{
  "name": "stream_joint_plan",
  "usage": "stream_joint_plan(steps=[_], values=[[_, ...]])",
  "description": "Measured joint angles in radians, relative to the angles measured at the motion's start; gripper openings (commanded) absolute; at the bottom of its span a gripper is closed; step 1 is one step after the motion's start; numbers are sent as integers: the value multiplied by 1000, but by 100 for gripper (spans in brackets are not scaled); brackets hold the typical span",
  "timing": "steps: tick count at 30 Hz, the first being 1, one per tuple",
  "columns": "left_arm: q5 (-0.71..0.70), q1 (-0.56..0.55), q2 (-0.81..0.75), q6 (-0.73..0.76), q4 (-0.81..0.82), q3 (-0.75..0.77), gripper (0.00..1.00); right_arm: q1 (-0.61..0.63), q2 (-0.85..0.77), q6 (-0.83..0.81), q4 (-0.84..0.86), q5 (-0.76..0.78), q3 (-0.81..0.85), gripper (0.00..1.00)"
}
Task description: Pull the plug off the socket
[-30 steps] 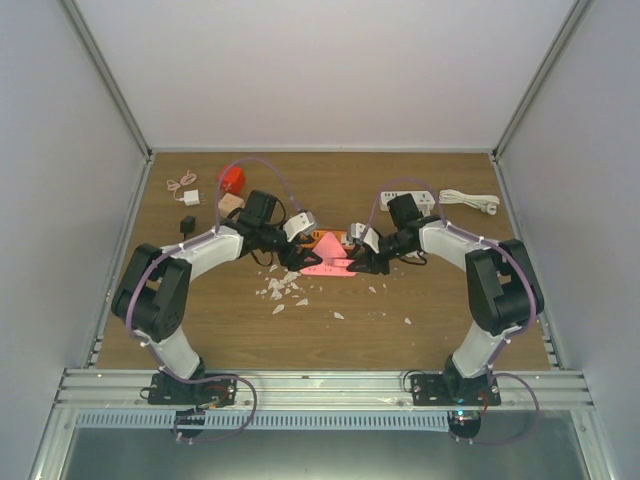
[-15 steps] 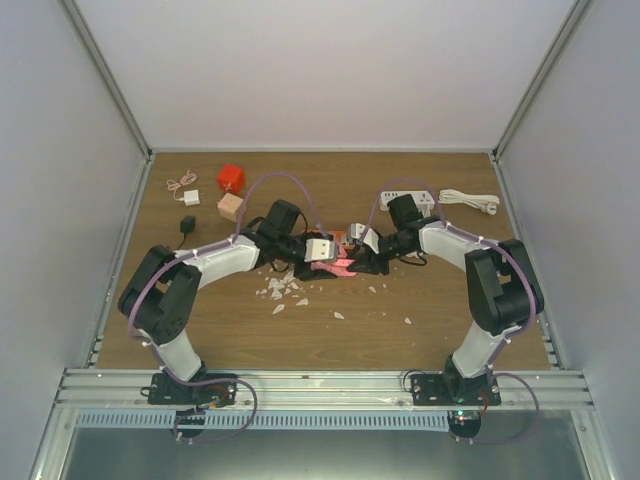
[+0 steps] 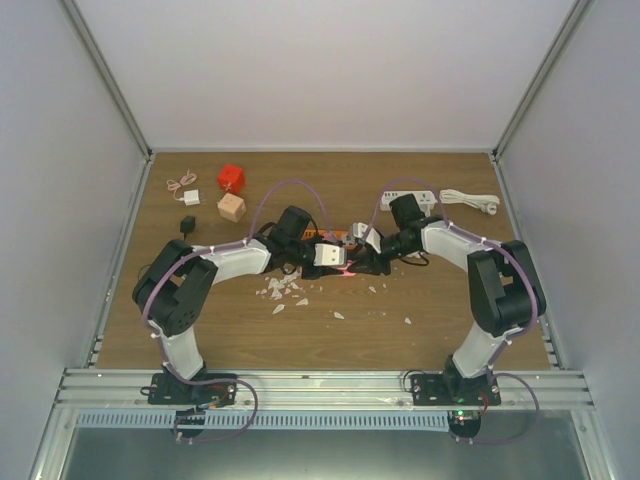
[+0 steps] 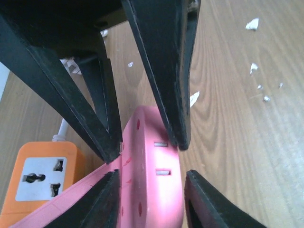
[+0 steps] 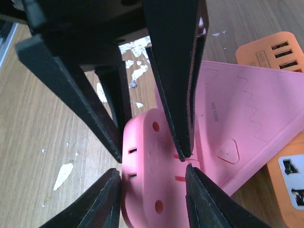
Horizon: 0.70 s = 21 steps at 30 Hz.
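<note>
A pink plug point(image 4: 152, 180) point(image 5: 156, 175) with a rounded end and a flat triangular part lies across the orange socket block point(image 4: 40, 178) point(image 5: 270, 52) at mid-table. In the top view only a sliver of pink point(image 3: 346, 269) shows between the two grippers, which meet nose to nose. My left gripper point(image 4: 150, 164) point(image 3: 338, 260) is shut on the plug's rounded end from the left. My right gripper point(image 5: 152, 164) point(image 3: 358, 262) is shut on the same end from the right. Black fingers point(image 4: 156, 71) of the opposite gripper fill each wrist view.
White scraps point(image 3: 285, 290) litter the wood in front of the grippers. A red cube point(image 3: 232, 178), a wooden cube point(image 3: 231, 207), a white charger point(image 3: 190, 196) and a black adapter point(image 3: 187, 223) sit back left. A white power strip point(image 3: 412, 198) with its cable point(image 3: 470, 202) lies back right.
My left arm has swung right to the pink plug and its jaws have closed onto it, covering most of the pink. The right arm has held its place.
</note>
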Motion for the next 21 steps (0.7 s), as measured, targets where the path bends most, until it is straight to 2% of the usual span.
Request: stream_joint_plan(steps=[3,7,15,21], values=[[-21,-3,16,2,17,0,25,-17,-1,0,-13,-12,0,40],[-29,-3,18,7,37,0,22,-56,-1,-3,-44,-35,5,40],[-9,-3,6,62,51,-20,18,-106,6,86,-36,-95,58,39],[-2,-3,-4,101,51,-34,18,-91,44,207,36,-105,113,32]])
